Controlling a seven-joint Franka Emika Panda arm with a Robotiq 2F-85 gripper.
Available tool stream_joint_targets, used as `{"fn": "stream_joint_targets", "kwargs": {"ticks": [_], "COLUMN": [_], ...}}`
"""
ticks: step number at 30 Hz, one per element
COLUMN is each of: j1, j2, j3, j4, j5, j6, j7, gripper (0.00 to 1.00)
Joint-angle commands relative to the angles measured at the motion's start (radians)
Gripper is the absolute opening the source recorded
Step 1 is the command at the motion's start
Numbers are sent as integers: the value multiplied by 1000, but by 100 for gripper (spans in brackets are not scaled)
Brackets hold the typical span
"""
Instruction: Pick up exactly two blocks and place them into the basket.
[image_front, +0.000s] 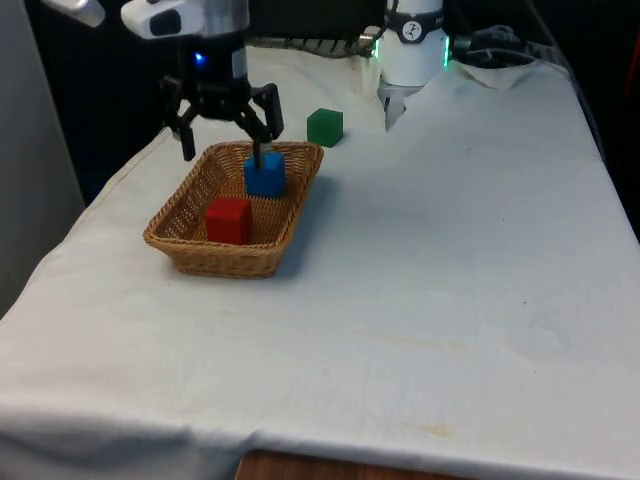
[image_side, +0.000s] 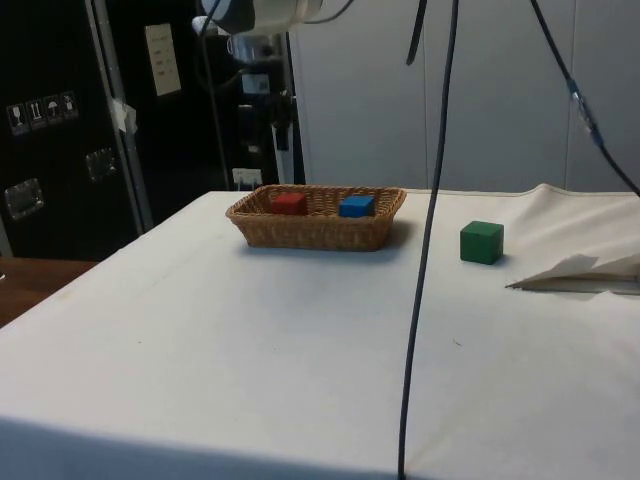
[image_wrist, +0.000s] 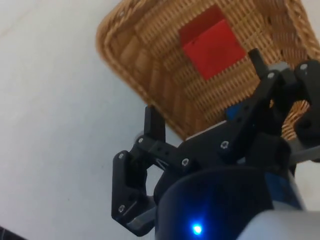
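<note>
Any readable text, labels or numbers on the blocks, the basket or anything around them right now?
None on the red block, blue block, green block or basket.
Pale notice on the dark cabinets: lines of print, too small to read.
Small symbol stickers on the dark cabinets: pictograms, no legible words.

Table under a white cloth (image_front: 430, 270). Directly on the cloth: an oblong woven wicker basket (image_front: 185, 245) toward the front view's left, and a small green cube block (image_front: 325, 127) just beyond the basket's far right corner, apart from it. In the side view the green cube (image_side: 481, 242) sits near the basket (image_side: 315, 233), not touching. Cloth (image_side: 250, 350) is rumpled at the far end.
</note>
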Motion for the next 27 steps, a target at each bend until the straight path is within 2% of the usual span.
{"fn": "stream_joint_targets", "kwargs": {"ticks": [1, 3, 4, 5, 7, 14, 15, 16, 18, 24, 25, 26, 27], "j1": [16, 25, 9, 28, 39, 61, 48, 63, 71, 85, 73, 87, 88], "j2": [-12, -23, -14, -28, -42, -59, -52, -62, -67, -77, -70, -78, -79], "j3": [-7, -4, 2, -3, 4, 23, 28, 26, 38, 66, 73, 71, 75], "j4": [-9, -10, -1, -11, -13, -17, -6, -18, -21, -23, -13, -24, -24], "j5": [-11, -22, -13, -28, -44, -62, -56, -65, -72, -86, -81, -87, -89], "j6": [-1, -9, -10, -14, -22, -30, -35, -29, -29, -29, -35, -29, -29], "j7": [13, 29, 16, 36, 59, 100, 90, 106, 123, 163, 155, 169, 174], "gripper": [100, 100, 100, 100, 100, 100, 100, 100, 100, 100, 100, 100, 100]}}
